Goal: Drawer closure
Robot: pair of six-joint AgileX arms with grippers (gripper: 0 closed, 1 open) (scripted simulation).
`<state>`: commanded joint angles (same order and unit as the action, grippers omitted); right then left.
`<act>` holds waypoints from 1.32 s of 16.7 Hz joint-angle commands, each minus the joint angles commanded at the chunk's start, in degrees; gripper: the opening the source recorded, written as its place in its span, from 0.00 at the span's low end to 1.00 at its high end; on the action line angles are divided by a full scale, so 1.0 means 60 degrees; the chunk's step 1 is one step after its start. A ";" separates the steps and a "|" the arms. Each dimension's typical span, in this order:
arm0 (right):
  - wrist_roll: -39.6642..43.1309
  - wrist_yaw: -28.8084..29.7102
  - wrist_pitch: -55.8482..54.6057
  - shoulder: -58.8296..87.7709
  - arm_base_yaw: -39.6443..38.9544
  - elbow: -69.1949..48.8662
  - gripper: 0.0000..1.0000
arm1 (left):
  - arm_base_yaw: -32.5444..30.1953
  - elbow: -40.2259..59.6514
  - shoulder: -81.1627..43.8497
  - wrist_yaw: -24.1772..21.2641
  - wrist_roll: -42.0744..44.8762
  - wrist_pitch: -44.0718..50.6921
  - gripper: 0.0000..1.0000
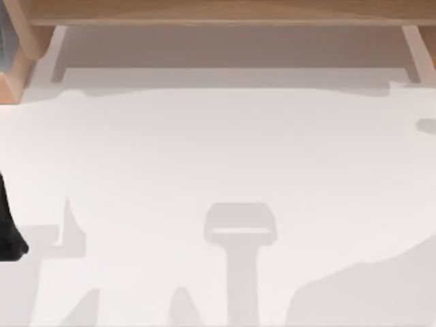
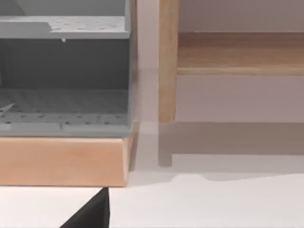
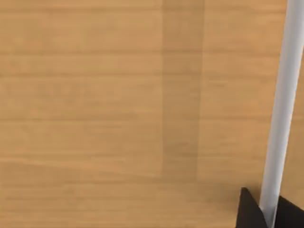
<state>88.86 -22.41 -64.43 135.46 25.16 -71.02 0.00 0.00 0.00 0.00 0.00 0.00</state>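
Right now my right gripper [image 3: 266, 211] pinches the pale handle bar [image 3: 283, 104], its length running along the drawer front [image 3: 118, 114].

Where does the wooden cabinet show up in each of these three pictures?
Top view: wooden cabinet along the top edge.
Left wrist view: its upright post and shelf, beside the grey rack.
Right wrist view: its front panel, close, behind a white bar.
Shared landmark: the light wood grain.

Matte black AgileX arms

The left arm [image 1: 8, 228] is a plain black shape; the right gripper [image 3: 266, 211] has black, pointed fingertips.
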 joint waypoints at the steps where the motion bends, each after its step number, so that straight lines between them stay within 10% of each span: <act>1: 0.0001 0.0035 0.0086 0.0062 -0.0033 -0.0122 0.00 | 0.0000 0.0000 0.0000 0.0000 0.0000 0.0000 1.00; 5: 0.0002 0.0043 0.0105 0.0076 -0.0041 -0.0148 0.00 | 0.0000 0.0000 0.0000 0.0000 0.0000 0.0000 1.00; 18: 0.0002 0.0043 0.0105 0.0076 -0.0041 -0.0148 0.98 | 0.0000 0.0000 0.0000 0.0000 0.0000 0.0000 1.00; 22: 0.0002 0.0043 0.0105 0.0076 -0.0041 -0.0148 1.00 | 0.0000 0.0000 0.0000 0.0000 0.0000 0.0000 1.00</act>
<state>88.87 -22.15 -63.80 135.92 24.91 -71.91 0.00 0.00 0.00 0.00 0.00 0.00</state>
